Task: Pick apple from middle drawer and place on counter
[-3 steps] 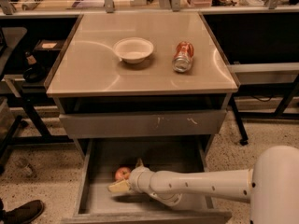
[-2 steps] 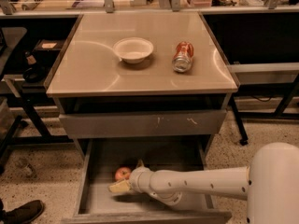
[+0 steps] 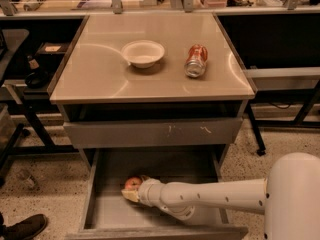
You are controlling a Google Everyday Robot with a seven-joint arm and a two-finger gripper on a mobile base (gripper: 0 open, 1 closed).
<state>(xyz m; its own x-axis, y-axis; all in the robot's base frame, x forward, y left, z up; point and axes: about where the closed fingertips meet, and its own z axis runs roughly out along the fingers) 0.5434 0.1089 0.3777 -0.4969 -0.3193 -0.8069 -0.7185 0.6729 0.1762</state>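
Observation:
The apple [image 3: 132,183], small and red-orange, lies on the grey floor of the open middle drawer [image 3: 107,214], toward its left rear. My white arm reaches in from the lower right, and the gripper [image 3: 132,192] sits right at the apple, touching or almost touching it. The pale fingertips [image 3: 130,196] show just below the apple. The beige glossy counter [image 3: 95,76] tops the cabinet above.
A white bowl [image 3: 143,53] and a red-and-silver soda can [image 3: 196,60] lying on its side sit on the counter. A closed grey drawer front with white scratches [image 3: 152,132] is above the open drawer. Dark shelving stands left and right; a shoe [image 3: 22,227] is at the lower left.

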